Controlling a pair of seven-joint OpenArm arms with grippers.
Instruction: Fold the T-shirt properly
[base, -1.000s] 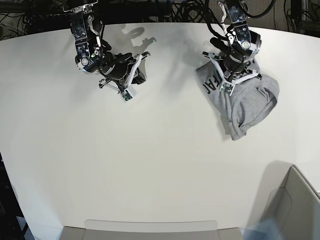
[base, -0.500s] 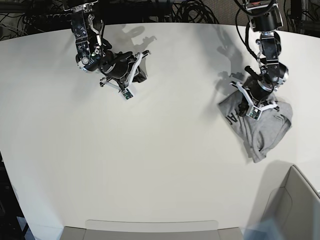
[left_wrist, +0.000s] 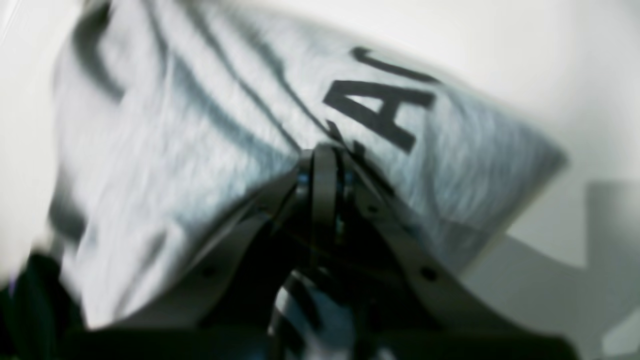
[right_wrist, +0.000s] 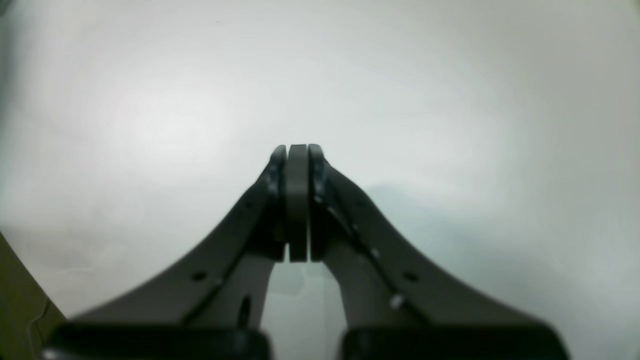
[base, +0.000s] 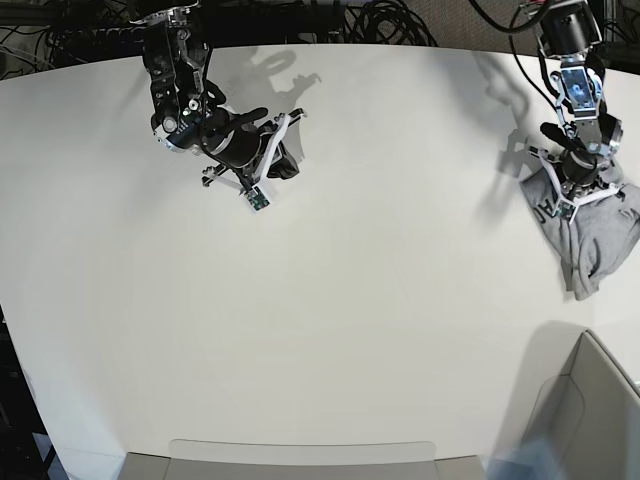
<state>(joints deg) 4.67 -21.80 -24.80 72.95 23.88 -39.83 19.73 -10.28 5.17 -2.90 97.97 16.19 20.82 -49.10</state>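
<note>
T-shirt (base: 598, 232) placement decides the coming move, so take the desk (base: 330, 330) from its left side across. One right gripper (base: 283, 150) hangs over the far-left part of the desk, well apart from the cloth; in its wrist view the jaws are pressed flat together with nothing between them and only bare white surface beyond. The wide middle of the desk carries nothing. Near the right edge, toward the far-right corner, lies the single garment, a bunched grey heap whose long axis runs from the far side toward the near side, trailing down to a narrow tail. One left gripper (base: 572, 190) sits at the upper end of that heap, its jaws clamped on a pinch of the T-shirt; the left wrist view, though blurred, shows fabric with black block letters spreading away from the closed tips.

So the cloth lies directly at and beyond the left jaws, and the left arm is by far the nearer of the two. My reading is that the shirt is not yet spread flat, let alone folded, and it sits so close to the right edge that it will likely need bringing toward the middle before the other arm can reach it.

Count: one T-shirt, two grippers, one desk.
</note>
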